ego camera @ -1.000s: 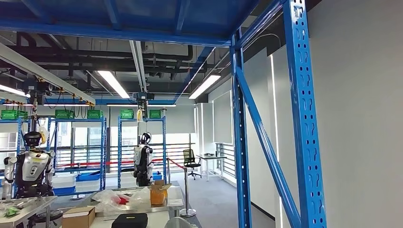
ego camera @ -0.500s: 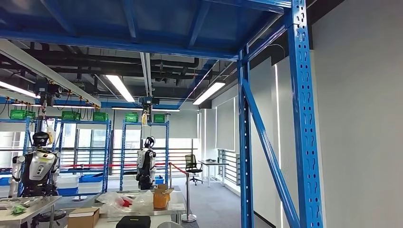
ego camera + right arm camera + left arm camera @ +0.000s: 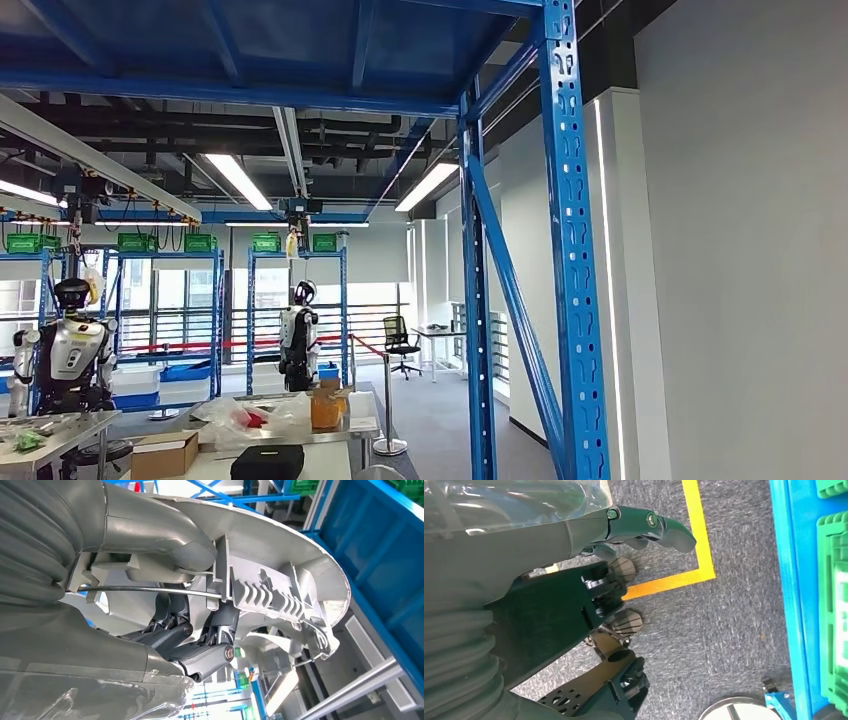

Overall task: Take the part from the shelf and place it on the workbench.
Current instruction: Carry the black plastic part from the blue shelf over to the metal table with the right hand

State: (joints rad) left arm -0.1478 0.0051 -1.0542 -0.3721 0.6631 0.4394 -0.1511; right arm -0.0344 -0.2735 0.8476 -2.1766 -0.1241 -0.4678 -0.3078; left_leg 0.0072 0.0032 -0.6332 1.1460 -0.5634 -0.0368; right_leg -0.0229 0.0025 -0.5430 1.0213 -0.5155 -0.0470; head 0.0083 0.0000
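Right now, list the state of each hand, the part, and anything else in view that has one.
right hand: grips the part, fingers curled behind it
part: grey moulded piece, held, not yet on a workbench
left hand: holds nothing, hangs over the floor
cardboard box: upright on a far table, top flaps open
ceiling lights: on

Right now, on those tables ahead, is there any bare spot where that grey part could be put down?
Bare: the white tabletop between the black case and its right edge. Crowded: the metal table behind, under plastic bags and a brown box. The right hand holds the grey part.
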